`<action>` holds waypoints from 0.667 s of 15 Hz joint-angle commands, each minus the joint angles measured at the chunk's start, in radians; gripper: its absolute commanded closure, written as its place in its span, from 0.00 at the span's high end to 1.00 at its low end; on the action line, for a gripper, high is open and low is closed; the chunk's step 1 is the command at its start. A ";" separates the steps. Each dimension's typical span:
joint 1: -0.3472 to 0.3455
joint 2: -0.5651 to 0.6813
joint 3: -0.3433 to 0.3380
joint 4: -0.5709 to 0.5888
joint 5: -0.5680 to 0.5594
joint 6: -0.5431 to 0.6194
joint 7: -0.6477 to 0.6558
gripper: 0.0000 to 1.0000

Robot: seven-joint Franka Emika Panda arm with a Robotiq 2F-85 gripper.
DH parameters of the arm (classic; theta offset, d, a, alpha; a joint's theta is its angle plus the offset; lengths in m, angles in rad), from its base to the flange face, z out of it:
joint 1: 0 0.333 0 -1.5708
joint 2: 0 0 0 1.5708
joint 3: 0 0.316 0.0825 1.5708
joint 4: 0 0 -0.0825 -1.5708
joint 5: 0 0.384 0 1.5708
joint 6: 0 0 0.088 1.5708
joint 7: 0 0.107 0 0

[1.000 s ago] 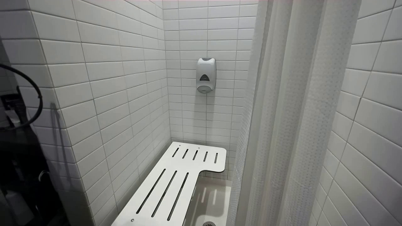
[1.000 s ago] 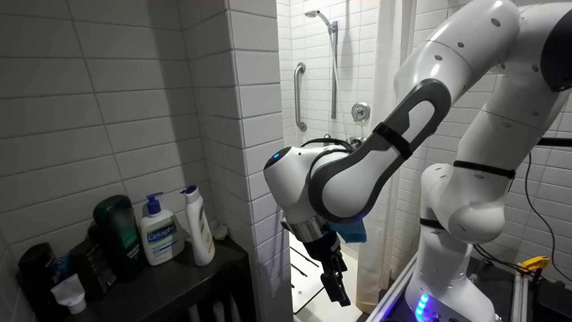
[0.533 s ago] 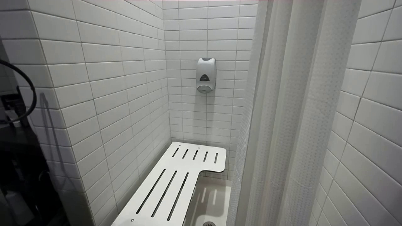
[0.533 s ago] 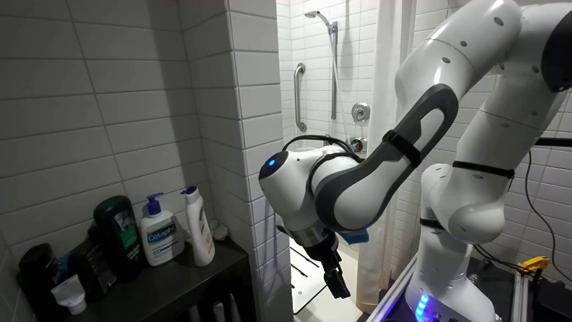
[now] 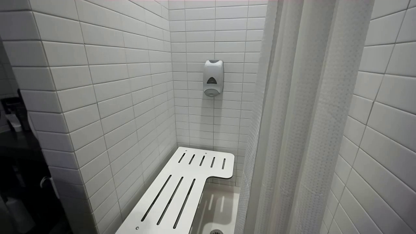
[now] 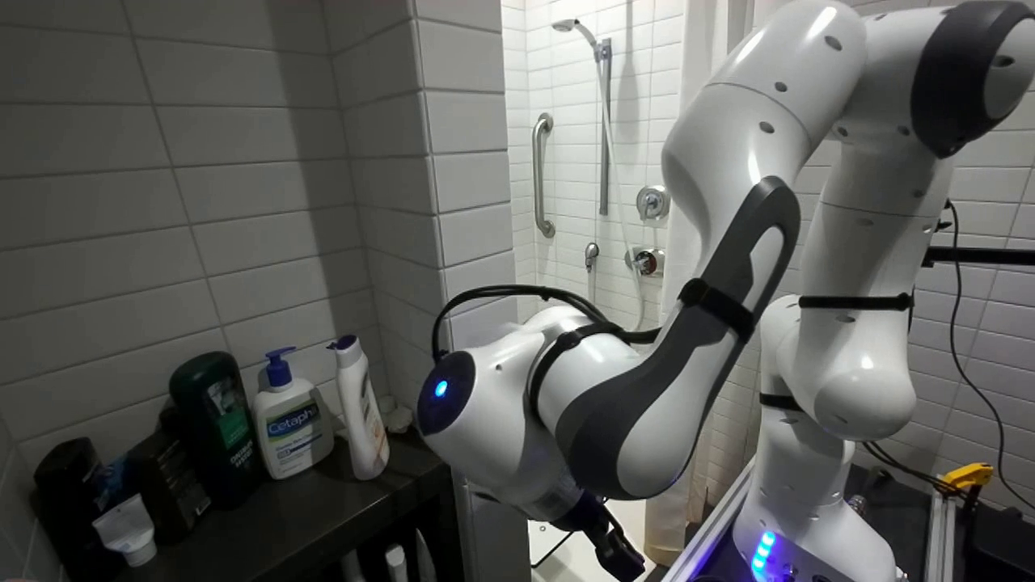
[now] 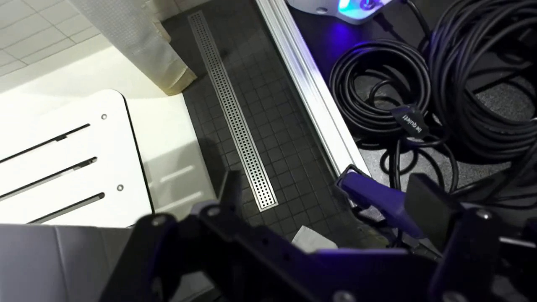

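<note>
Three changes stand out against half a second ago. In an exterior view we see the arm [image 6: 639, 404] folded lower, its rounded wrist [image 6: 517, 436] brought across the corner of the shelf [image 6: 340, 501], and the black cable [image 6: 517, 288] arching over it in a wider loop. The gripper [image 7: 327, 191] sits lower too; its fingers [image 7: 432, 205] stand well apart and clasp nothing. For the work in hand, we take this as the gripper being repositioned unladen, with no grip begun.

Nearest to the fingers in the wrist view is a purple piece [image 7: 373, 197] at the end of a metal rail [image 7: 308, 79]; it meets the outline of one finger, but whether they touch we cannot tell. A white piece [image 7: 312, 240], partly hidden by the gripper, lies past the end of the drain [image 7: 235, 113].

For edges, the rail and the coiled cables [image 7: 453, 96] hem us in along one side, the slotted bench [image 7: 113, 151] and the curtain [image 7: 134, 37] along the other. Between them the dark floor [image 7: 281, 126] looks like the roomiest passage. Tightest, we judge, is the shelf corner: the wrist overlaps it in an exterior view, the gap cannot be read, and a white bottle [image 6: 361, 412] stands near.
</note>
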State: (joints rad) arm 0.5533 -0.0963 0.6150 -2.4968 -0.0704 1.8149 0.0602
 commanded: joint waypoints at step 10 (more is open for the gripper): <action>0.036 0.247 0.032 0.202 -0.159 -0.220 -0.001 1.00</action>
State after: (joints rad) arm 0.5820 0.1485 0.6542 -2.2977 -0.2288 1.5970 0.0592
